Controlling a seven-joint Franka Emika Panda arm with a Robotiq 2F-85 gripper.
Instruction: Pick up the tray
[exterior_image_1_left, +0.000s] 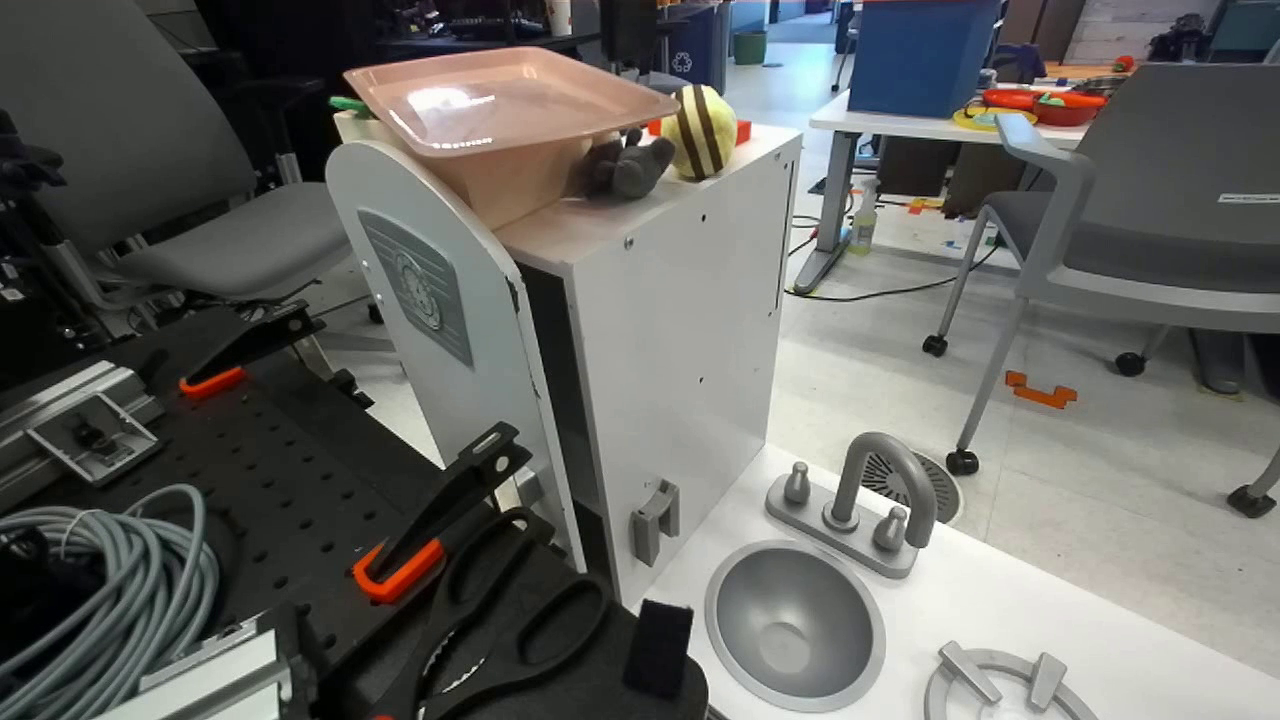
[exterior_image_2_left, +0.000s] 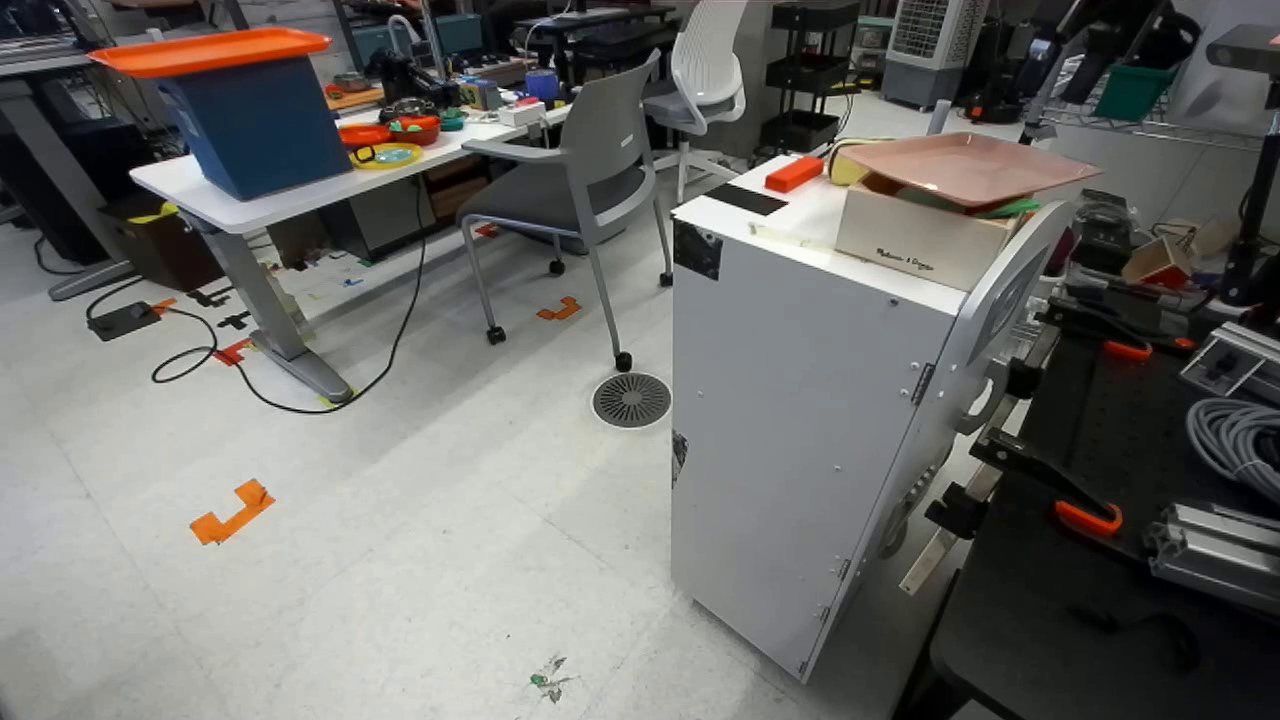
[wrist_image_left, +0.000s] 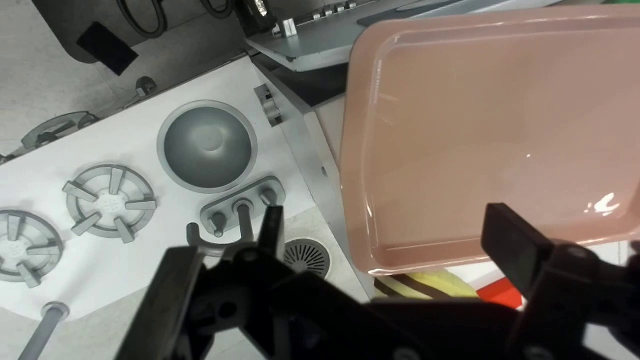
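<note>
The salmon-pink tray (exterior_image_1_left: 510, 100) lies slightly tilted on top of a light wooden box (exterior_image_1_left: 520, 185) on the white cabinet (exterior_image_1_left: 680, 300). It also shows in an exterior view (exterior_image_2_left: 975, 165), its rim overhanging the box. In the wrist view the tray (wrist_image_left: 490, 140) fills the upper right, its far right end cut off by the frame. My gripper (wrist_image_left: 389, 222) is open and empty in the wrist view. Its right finger overlaps the tray's lower rim in the picture, and its left finger is beside the tray's corner. I cannot tell the height between them. The gripper is out of both exterior views.
A striped yellow plush (exterior_image_1_left: 700, 132), a grey plush (exterior_image_1_left: 630, 165) and a red block (exterior_image_2_left: 795, 173) lie on the cabinet beside the tray. The cabinet door (exterior_image_1_left: 440, 290) rises next to the box. A toy faucet (exterior_image_1_left: 860, 500) and grey bowl (exterior_image_1_left: 795, 625) are on the lower counter.
</note>
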